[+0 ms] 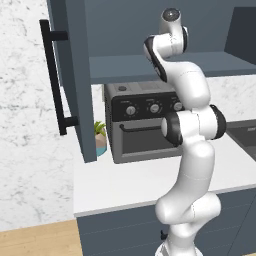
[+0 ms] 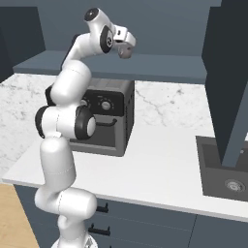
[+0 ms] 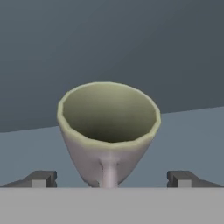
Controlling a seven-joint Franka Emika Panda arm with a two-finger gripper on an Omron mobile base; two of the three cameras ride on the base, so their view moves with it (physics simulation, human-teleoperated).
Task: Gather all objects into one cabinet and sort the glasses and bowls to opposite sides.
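Taking the black toaster oven (image 1: 144, 121) on the white counter (image 1: 130, 182) as the landmark: in the left base view the slate-blue cabinet door (image 1: 75, 75) hangs open to the oven's left, its long black bar handle (image 1: 54, 77) facing outward, and a small potted plant (image 1: 100, 136) peeks out between the door and the oven. The cabinet shelf (image 1: 150, 67) runs just above the oven, with the arm's upper joints in front of it. The right base view adds what that view hides: the gripper (image 2: 125, 48) reaching over the oven toward the shelf, and, well to the oven's right, a dark sink (image 2: 223, 169) set into the counter. The hand view gives the close detail: a cream mug (image 3: 108, 131) stands upright on the shelf with its handle turned toward the camera, between the two dark fingertips (image 3: 41, 178), which stand wide apart and clear of it, jaws released. The oven's knobs carry no readable markings, and no writing can be made out on the mug.
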